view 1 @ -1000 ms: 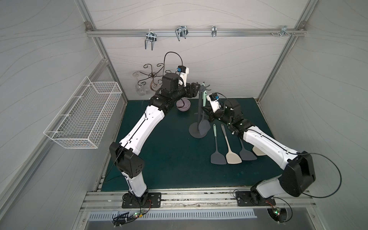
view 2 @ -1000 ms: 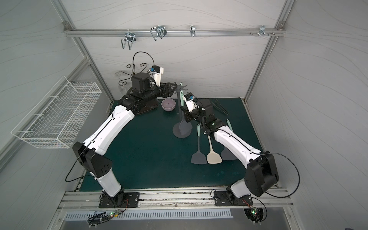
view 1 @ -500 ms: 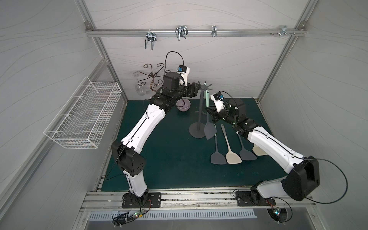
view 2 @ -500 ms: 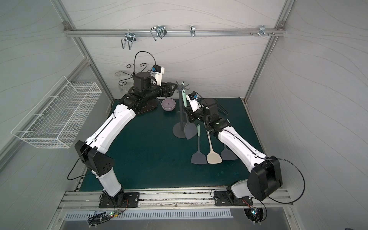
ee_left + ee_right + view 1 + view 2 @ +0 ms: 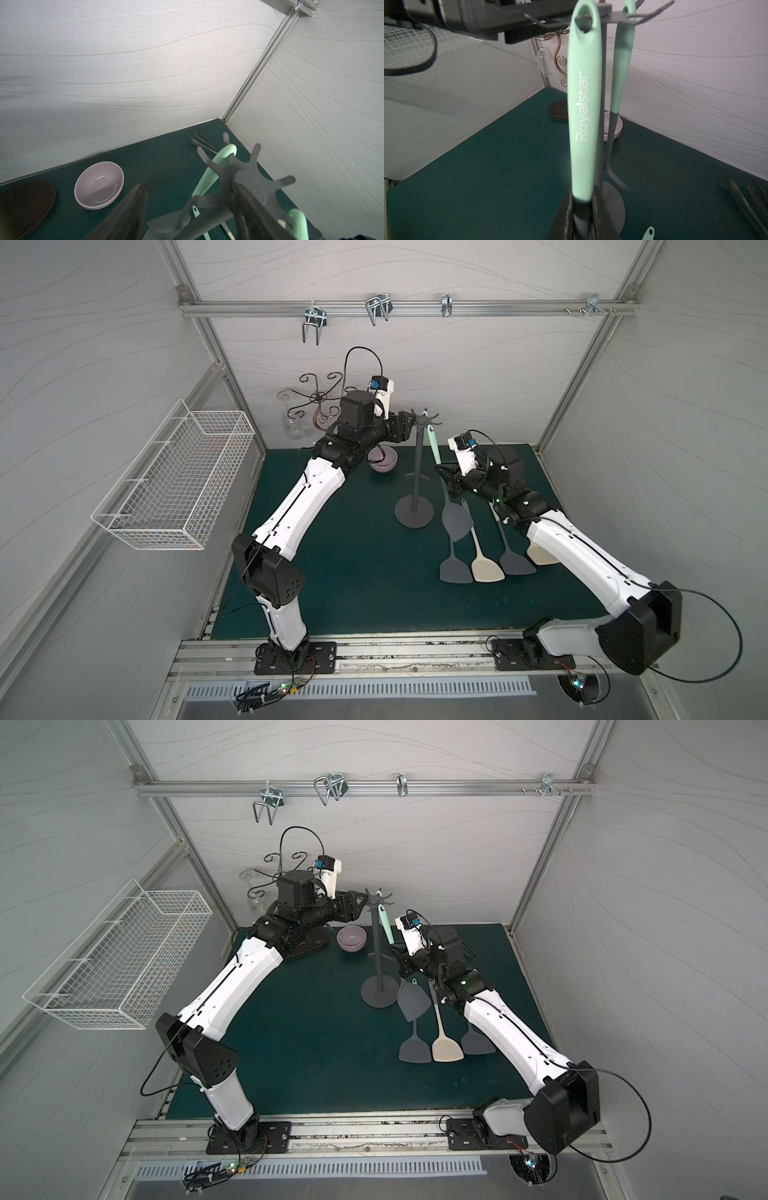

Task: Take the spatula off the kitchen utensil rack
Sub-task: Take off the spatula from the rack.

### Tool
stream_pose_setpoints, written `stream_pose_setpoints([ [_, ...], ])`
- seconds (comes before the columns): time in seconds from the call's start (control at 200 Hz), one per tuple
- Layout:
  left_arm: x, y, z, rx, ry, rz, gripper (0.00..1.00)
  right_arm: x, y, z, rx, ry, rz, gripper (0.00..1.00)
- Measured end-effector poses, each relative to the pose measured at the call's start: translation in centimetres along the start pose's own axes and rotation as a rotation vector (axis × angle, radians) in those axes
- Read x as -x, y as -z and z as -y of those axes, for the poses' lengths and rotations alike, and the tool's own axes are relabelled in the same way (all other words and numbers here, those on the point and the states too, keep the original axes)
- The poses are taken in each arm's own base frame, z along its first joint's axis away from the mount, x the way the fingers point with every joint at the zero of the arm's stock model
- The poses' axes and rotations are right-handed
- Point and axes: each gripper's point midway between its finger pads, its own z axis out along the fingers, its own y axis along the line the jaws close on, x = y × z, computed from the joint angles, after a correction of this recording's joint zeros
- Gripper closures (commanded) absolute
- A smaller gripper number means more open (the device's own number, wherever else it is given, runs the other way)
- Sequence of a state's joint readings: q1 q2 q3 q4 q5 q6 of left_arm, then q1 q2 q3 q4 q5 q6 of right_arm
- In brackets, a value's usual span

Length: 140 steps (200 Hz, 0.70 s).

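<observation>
Clearly the right gripper (image 5: 581,209) is clamped on the spatula (image 5: 584,104) where its mint handle meets the dark neck. The hole in the handle sits over a hook of the kitchen utensil rack (image 5: 417,472), which stands toward the back edge of the table (image 5: 353,572). Up at the rack's crown, the left gripper (image 5: 190,184) has its jaws spread wide, gripping nothing.

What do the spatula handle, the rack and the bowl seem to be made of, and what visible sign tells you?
The spatula handle looks like matte mint silicone or soft plastic, with a printed white logo. The rack is probably painted metal: matte dark grey, thin flat hooks. The bowl may be ceramic or melamine: pale lilac, glossy highlights.
</observation>
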<state>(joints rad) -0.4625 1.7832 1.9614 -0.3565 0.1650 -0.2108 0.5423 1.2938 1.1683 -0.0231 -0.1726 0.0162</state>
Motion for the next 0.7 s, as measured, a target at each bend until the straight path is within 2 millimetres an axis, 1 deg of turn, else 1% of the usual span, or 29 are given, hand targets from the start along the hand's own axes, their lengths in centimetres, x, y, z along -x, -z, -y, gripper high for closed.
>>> stream_pose_setpoints([
  [0.09,0.0,0.0,-0.01,0.0,-0.001,0.0,0.31,0.13,0.36,0.08,-0.009,-0.012,0.028,1.0],
  [0.45,0.01,-0.07,0.03,-0.002,-0.002,0.002,0.32,0.03,0.49,0.01,0.0,-0.04,0.137,1.0],
  [0.7,0.03,-0.08,0.02,-0.001,-0.002,0.002,0.32,0.09,0.59,-0.27,0.03,-0.103,0.227,1.0],
])
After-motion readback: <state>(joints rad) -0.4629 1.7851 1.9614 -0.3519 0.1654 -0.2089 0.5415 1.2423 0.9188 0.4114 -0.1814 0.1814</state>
